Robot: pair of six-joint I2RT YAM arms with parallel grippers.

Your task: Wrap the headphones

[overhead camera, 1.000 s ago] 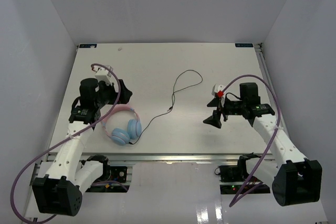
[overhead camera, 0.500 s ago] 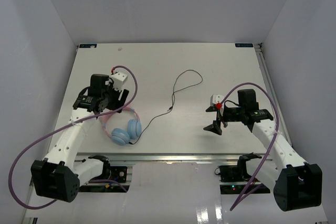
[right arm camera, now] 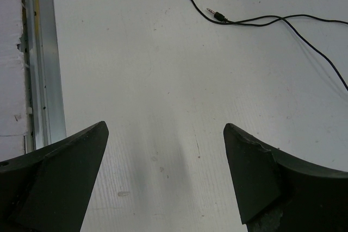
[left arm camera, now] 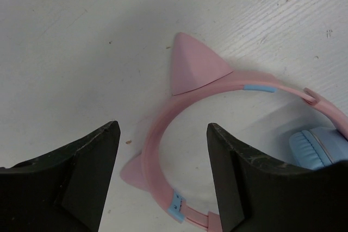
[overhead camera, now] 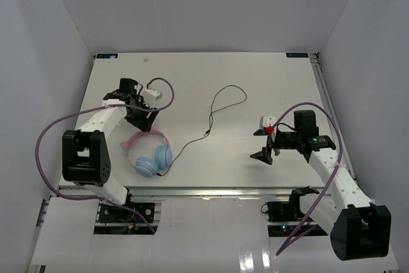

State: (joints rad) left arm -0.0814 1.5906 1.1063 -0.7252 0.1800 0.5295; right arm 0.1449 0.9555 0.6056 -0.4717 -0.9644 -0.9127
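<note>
The headphones (overhead camera: pixel 148 153) lie flat on the table at the near left, with a pink headband (left arm camera: pixel 163 129) that carries cat ears and two light-blue ear cups (overhead camera: pixel 163 155). Their thin black cable (overhead camera: pixel 220 101) runs right and loops toward the middle, and its plug (right arm camera: pixel 215 14) lies on the table. My left gripper (overhead camera: pixel 146 119) hovers just behind the headband. In the left wrist view the left gripper (left arm camera: pixel 163 180) is open, its fingers either side of the band and apart from it. My right gripper (overhead camera: pixel 265 146) stands open over bare table, empty, with the plug ahead of it (right arm camera: pixel 166 180).
A metal rail (right arm camera: pixel 41 52) runs along the table's near edge. Thick purple cables (overhead camera: pixel 57 126) arc off both arms. White walls close in the table (overhead camera: pixel 268 71) on three sides.
The left arm swung round, bringing its gripper down over the headband, and its jaws narrowed. The right gripper drifted slightly nearer, staying open.
</note>
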